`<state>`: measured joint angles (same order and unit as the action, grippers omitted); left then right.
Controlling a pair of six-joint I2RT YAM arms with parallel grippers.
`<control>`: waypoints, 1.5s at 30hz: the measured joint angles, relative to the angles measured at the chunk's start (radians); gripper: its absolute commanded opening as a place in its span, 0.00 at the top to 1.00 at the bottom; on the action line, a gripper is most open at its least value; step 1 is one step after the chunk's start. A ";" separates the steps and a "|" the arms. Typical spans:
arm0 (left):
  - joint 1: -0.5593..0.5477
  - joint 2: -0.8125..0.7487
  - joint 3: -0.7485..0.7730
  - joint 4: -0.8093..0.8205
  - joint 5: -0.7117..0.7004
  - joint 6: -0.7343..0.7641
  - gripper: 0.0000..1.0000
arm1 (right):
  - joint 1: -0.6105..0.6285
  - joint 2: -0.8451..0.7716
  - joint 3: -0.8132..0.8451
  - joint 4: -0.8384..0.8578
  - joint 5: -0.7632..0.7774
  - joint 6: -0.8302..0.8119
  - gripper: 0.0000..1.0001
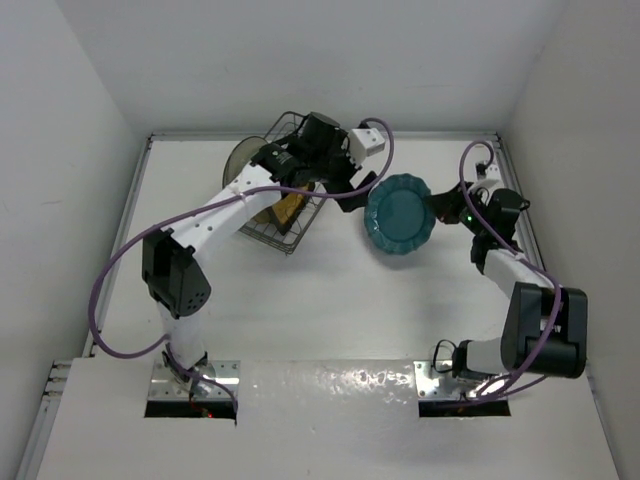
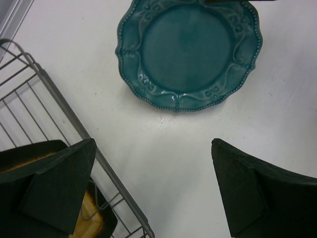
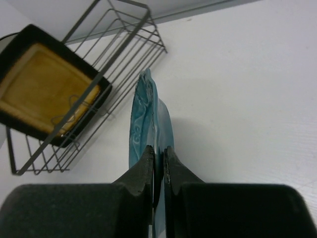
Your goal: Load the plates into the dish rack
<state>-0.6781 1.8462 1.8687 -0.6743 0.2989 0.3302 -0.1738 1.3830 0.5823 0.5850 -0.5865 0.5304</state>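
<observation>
The scalloped teal plate (image 1: 400, 213) is right of the dish rack (image 1: 262, 232), face up. My right gripper (image 1: 441, 214) is shut on its right rim. In the right wrist view the gripper (image 3: 158, 153) pinches the plate (image 3: 141, 111) edge-on. My left gripper (image 1: 357, 190) is open and empty between rack and plate. In the left wrist view it (image 2: 153, 183) hangs over bare table, the plate (image 2: 188, 52) ahead, the rack's wire edge (image 2: 64, 121) beside its left finger. The square amber plate (image 1: 290, 206) stands in the rack and shows in the right wrist view (image 3: 44, 84).
A round greyish plate (image 1: 240, 160) stands at the rack's far left end. White walls close in the table on the left, back and right. Purple cables loop beside both arms. No other plates are in view.
</observation>
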 measured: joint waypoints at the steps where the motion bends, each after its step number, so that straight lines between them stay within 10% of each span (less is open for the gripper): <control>1: 0.000 0.003 -0.002 0.006 0.012 0.005 0.02 | 0.000 -0.013 -0.001 -0.004 -0.018 -0.004 1.00; 12: 0.000 0.039 -0.005 0.078 0.150 0.075 0.00 | 0.034 -0.174 -0.001 -0.003 -0.291 0.003 1.00; 20: 0.000 0.037 -0.090 0.149 0.174 0.056 0.01 | 0.035 -0.187 -0.021 0.343 -0.415 0.239 1.00; 23: -0.001 0.033 -0.129 0.157 0.247 0.042 0.19 | 0.034 -0.145 -0.023 0.491 -0.441 0.365 1.00; 26: -0.002 0.027 -0.163 0.157 0.338 0.015 0.98 | 0.034 -0.118 -0.023 0.554 -0.453 0.442 1.00; 33: 0.010 0.001 -0.188 0.131 0.456 -0.089 1.00 | 0.023 -0.143 -0.027 0.620 -0.514 0.414 1.00; 35: 0.008 -0.002 -0.188 0.130 0.433 -0.113 1.00 | 0.026 -0.178 -0.016 0.500 -0.494 0.318 0.80; 37: 0.003 -0.003 -0.188 0.133 0.396 -0.138 1.00 | 0.034 -0.220 0.024 0.278 -0.435 0.196 0.35; 45: -0.010 -0.019 -0.188 0.081 0.008 -0.179 1.00 | 0.044 -0.251 0.159 -0.313 0.032 -0.145 0.24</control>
<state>-0.6876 1.8271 1.6802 -0.5934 0.3073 0.1513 -0.1295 1.1320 0.7418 0.2722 -0.5545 0.3859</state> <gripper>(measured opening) 0.191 0.755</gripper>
